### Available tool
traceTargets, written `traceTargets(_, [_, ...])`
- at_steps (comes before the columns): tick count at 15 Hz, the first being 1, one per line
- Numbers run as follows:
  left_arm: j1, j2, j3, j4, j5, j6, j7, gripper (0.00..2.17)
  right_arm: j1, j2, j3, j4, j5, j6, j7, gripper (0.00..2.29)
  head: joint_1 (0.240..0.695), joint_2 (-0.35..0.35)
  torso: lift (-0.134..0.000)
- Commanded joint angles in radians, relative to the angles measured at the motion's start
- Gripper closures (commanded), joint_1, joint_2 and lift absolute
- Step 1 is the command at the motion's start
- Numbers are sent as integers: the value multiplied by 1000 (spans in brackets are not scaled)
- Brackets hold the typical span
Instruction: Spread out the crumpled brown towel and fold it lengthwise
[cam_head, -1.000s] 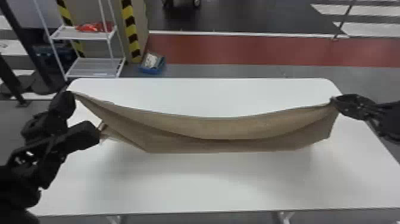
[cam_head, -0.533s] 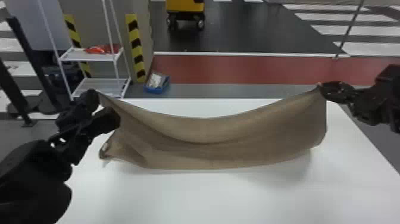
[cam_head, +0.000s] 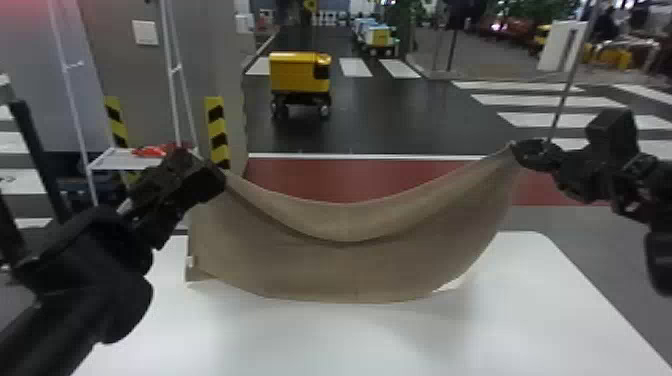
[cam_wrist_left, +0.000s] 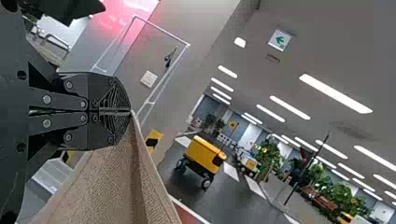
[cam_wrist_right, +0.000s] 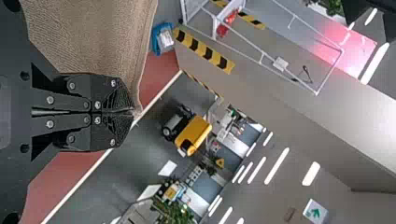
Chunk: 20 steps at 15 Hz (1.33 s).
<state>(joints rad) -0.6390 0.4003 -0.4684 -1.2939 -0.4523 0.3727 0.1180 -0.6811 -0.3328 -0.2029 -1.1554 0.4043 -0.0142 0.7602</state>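
Note:
The brown towel (cam_head: 350, 265) hangs in a sagging curve between both grippers, its lower edge low over the white table. At its upper left corner is my left gripper (cam_head: 220, 175); at the upper right corner, my right gripper (cam_head: 515, 146). In the left wrist view, the left gripper (cam_wrist_left: 130, 111) is shut on an edge of the towel (cam_wrist_left: 105, 186), which drapes away from the tips. The right wrist view has the right gripper (cam_wrist_right: 133, 112) shut on a corner of the towel (cam_wrist_right: 88, 37). A fold runs along the towel's upper part.
The white table (cam_head: 320, 345) lies below the towel. Beyond it stand a white rack (cam_head: 125, 161) with a red item at the left and a yellow wheeled cart (cam_head: 300, 75) on the dark floor.
Both grippers have risen, lifting the towel from low over the table until it hangs higher and deeper. The head view has tilted upward, bringing more of the room into sight.

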Motion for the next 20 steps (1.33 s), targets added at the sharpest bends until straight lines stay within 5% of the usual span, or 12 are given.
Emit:
traceTargets(1, [-48, -29, -15, 44, 1, -18, 5, 1717, -44, 0, -1, 26, -16, -11, -2, 1160, 364, -63, -120])
traceTargets(5, [108, 0, -21, -70, -8, -11, 34, 1717, 184, -35, -30, -170, -84, 17, 30, 1160, 351, -73, -120])
traceTargets(9, [429, 68, 60, -323, -80, 105, 19, 1717, 463, -101, -177, -240, -182, -60, 73, 1160, 477, -105, -120])
traceTargets(11, [573, 69, 122, -459, -118, 179, 2, 1717, 537, -123, -243, -236, -223, -112, 77, 1160, 571, -131, -120])
traceTargets(16, [825, 55, 221, -642, -232, 295, -23, 1717, 678, -138, -288, -202, -297, -278, 77, 1160, 694, -156, -120])
traceTargets(20, [920, 52, 235, -733, -298, 391, -44, 1717, 762, -127, -326, -202, -334, -382, 83, 1160, 695, -142, -120])
